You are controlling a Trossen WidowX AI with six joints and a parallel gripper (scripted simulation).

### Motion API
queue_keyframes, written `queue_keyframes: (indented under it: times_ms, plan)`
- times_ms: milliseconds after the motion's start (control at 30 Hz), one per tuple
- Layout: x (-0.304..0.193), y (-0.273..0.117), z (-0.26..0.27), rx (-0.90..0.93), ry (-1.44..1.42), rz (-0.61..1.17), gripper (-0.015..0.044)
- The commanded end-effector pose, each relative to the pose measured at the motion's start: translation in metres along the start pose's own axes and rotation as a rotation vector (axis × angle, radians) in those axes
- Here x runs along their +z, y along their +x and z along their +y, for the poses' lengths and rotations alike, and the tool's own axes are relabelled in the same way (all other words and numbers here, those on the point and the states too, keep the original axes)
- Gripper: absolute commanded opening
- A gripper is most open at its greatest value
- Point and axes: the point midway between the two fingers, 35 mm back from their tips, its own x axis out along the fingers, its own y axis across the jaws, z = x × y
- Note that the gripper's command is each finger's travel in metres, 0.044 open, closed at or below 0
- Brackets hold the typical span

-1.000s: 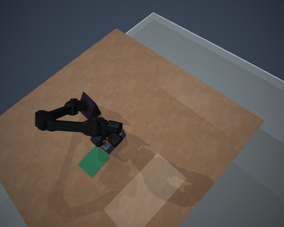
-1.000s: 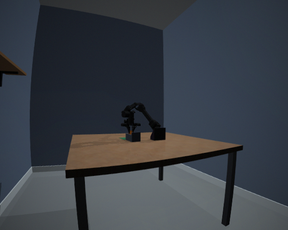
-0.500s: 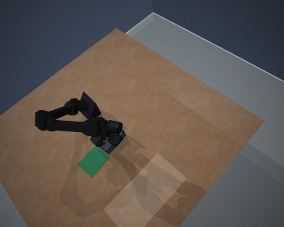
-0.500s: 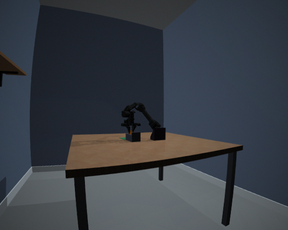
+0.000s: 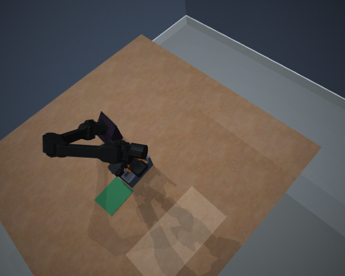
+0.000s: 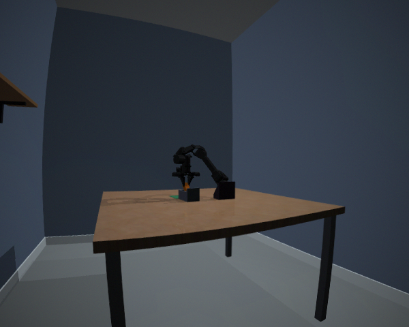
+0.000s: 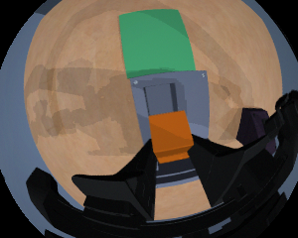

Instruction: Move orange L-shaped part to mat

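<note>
The orange L-shaped part is pinched between the fingers. It rises above the grey tray and is tilted. Whether its lower end is clear of the tray cannot be told. The gripper is shut on the part, over the tray, with one finger on each side of it. Part of the empty pocket shows in the wrist view. The green mat lies flat beside the tray, with no part on it.
The arm's dark base block stands on the wooden table near the tray. A pale, see-through-looking rectangle of light lies across the table. A wall shelf is far off at the left.
</note>
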Motion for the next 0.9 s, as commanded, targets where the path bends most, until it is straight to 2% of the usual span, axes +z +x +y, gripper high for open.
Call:
queue_keyframes:
  times_ms: [0,867]
  plan:
    - [0.000,-0.007,0.001,-0.001,0.007,0.005,0.0000]
    - [0.000,-0.047,0.001,-0.002,0.006,0.005,0.0000]
